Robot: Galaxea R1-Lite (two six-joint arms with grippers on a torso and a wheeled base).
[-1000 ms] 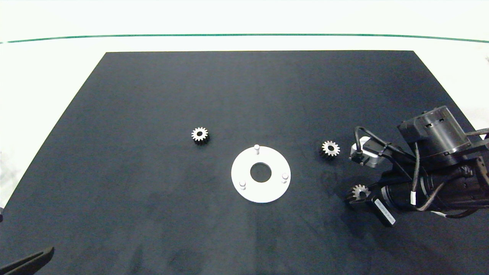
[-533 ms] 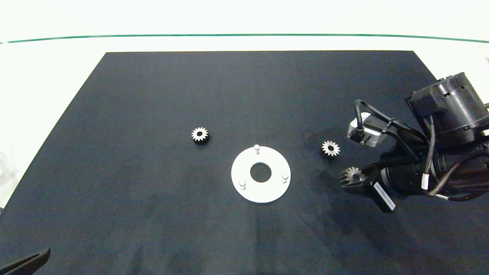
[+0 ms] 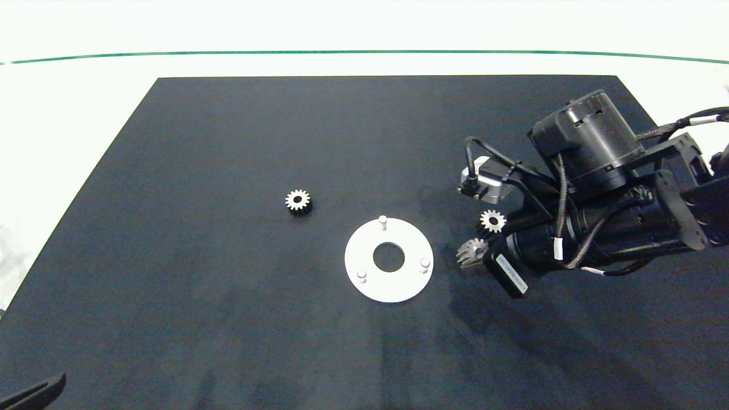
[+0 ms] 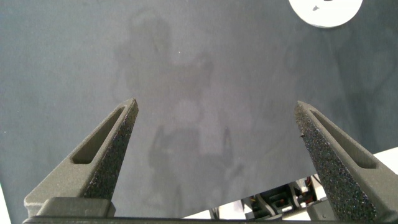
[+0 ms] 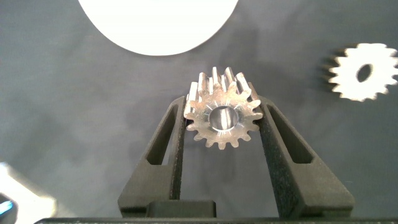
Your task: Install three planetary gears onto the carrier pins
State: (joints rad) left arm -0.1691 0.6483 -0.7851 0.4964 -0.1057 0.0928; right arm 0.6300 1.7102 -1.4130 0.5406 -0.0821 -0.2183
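Right end effector [image 3: 475,253] moved in from the table's right side, now just beside the white disc [image 3: 389,282].
Fingers [image 5: 177,140] clamped on one planetary gear [image 5: 221,116]; left end effector [image 4: 217,118] wide apart, idle.

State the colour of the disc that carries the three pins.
White: the disc shows best in the head view.

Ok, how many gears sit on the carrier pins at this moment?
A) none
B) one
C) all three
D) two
A: all three pins on the white disc stand bare; one gear is clamped in the right gripper beside the disc, and the other two gears lie on the mat.
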